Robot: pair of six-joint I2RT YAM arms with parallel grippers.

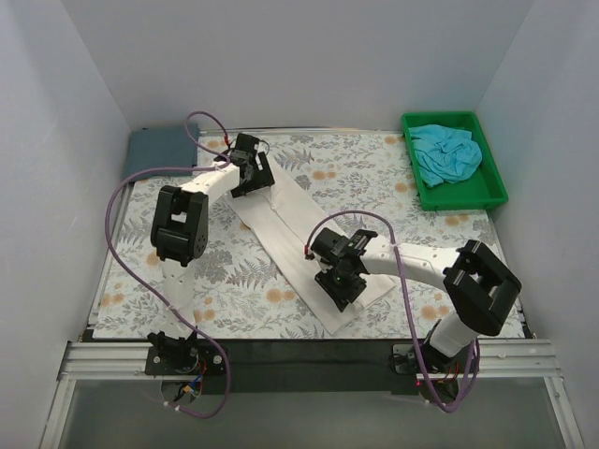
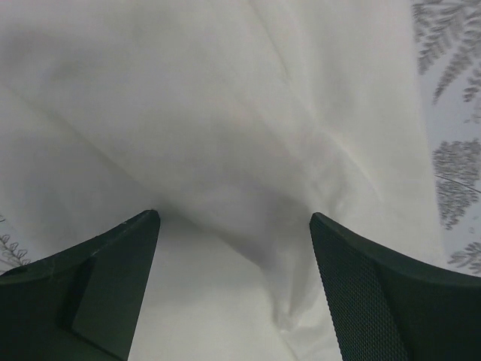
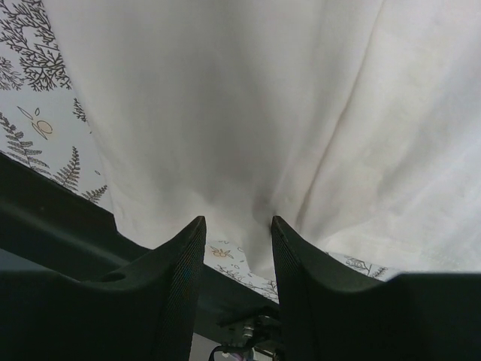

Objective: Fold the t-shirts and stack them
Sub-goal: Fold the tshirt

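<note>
Status of work: part done, judged at roughly the midpoint.

Item 1. The slate blue-grey t-shirt (image 1: 159, 148) is found as a flat, squared packet at about 10 o'clock on the bench (image 1: 243, 299), against the far left corner. It is judged finished and is taken as the base of the stack.

Item 2. The cream-white t-shirt (image 1: 285, 224) is laid out as a long narrow band, run from 11 o'clock across the centre toward 5 o'clock. The lengthwise folds appear made. The crosswise folds are not yet made, and no print is shown on the upper face.

- The left hand (image 2: 234, 216) is set over the 11 o'clock end with its fingers spread wide. Puckered cloth is seen between them but is not gripped.
- The right hand (image 3: 237, 219) is set at the 5 o'clock end. Its fingers are drawn close about the cloth edge, with creases running into the gap. Whether the cloth is actually pinched cannot be told.

Item 3. The turquoise t-shirt (image 1: 447, 154) is found crumpled in the green bin (image 1: 463, 198) at 1 o'clock and is untouched.

Outstanding: the band is to be folded short and placed on the packet. The turquoise shirt is then to be taken out, folded and stacked.
</note>
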